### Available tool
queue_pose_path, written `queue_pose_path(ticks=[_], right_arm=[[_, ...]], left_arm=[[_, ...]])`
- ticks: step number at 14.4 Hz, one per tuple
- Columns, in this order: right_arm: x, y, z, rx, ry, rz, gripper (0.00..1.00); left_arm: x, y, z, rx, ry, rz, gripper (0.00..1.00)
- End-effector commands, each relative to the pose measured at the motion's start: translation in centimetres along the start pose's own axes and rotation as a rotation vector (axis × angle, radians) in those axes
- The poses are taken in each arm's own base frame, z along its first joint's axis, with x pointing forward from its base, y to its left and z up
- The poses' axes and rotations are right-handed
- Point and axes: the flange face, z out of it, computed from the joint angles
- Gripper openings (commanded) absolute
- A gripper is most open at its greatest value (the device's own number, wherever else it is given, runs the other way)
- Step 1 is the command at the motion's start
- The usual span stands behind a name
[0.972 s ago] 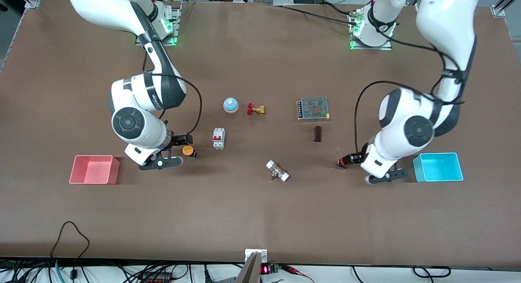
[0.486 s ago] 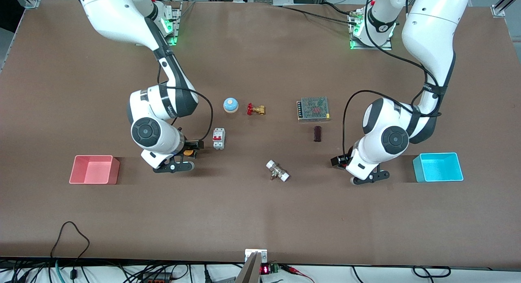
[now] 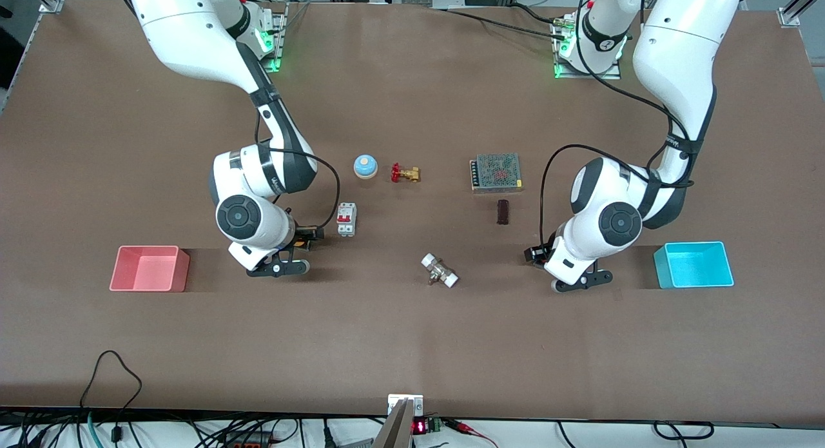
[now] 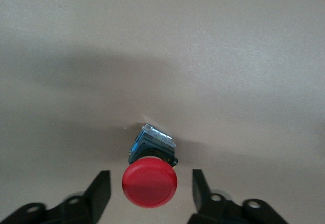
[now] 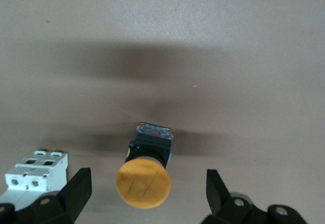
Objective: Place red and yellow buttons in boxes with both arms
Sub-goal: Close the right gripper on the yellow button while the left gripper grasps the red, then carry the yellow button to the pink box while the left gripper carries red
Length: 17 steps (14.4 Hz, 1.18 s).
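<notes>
The red button (image 4: 150, 184) stands upright on the table, cap toward the camera, between the spread fingers (image 4: 99, 193) of my left gripper (image 4: 150, 196). The jaws are open and do not touch it. The yellow button (image 5: 144, 185) stands the same way between the open fingers (image 5: 78, 188) of my right gripper (image 5: 147, 192). In the front view both grippers, the right (image 3: 308, 234) and the left (image 3: 532, 254), are low at the table and hide their buttons. The pink-red box (image 3: 182, 267) stands toward the right arm's end, the cyan box (image 3: 664, 267) toward the left arm's end.
A white circuit breaker (image 3: 346, 219) stands close beside the right gripper and shows in the right wrist view (image 5: 35, 170). A blue bell (image 3: 365, 166), a brass valve (image 3: 405, 173), a mesh power supply (image 3: 495, 172), a dark cylinder (image 3: 503, 211) and a metal fitting (image 3: 439, 271) lie mid-table.
Both grippers have slid toward the table's middle, away from their boxes. The right gripper now covers the yellow button, which showed beside it in the front view before.
</notes>
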Motion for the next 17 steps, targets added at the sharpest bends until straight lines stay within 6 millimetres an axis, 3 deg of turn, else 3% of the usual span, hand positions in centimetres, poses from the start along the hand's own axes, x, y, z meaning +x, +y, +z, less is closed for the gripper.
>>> queue_pose_path(ticks=[1, 5, 8, 13, 17], right_arm=[[0.3, -0.3, 0.2, 0.008, 0.001, 0.019, 1.0], [0.5, 0.0, 0.9, 0.012, -0.006, 0.029, 1.0], [0.6, -0.2, 1.3, 0.012, 0.001, 0.028, 0.8], [0.7, 0.2, 1.3, 0.016, 0.0, 0.035, 0.42], [0.8, 0.4, 0.6, 0.016, 0.011, 0.03, 0.27]], left_arm=[[0.2, 0.2, -0.3, 0.003, 0.017, -0.008, 0.54], [0.4, 0.0, -0.8, 0.0, 0.024, -0.012, 0.33], [1.0, -1.0, -2.7, -0.001, 0.04, -0.019, 0.26], [4.0, -8.3, -9.4, -0.004, 0.057, -0.009, 0.23], [5.8, -14.9, -12.5, -0.006, 0.072, 0.036, 0.23]])
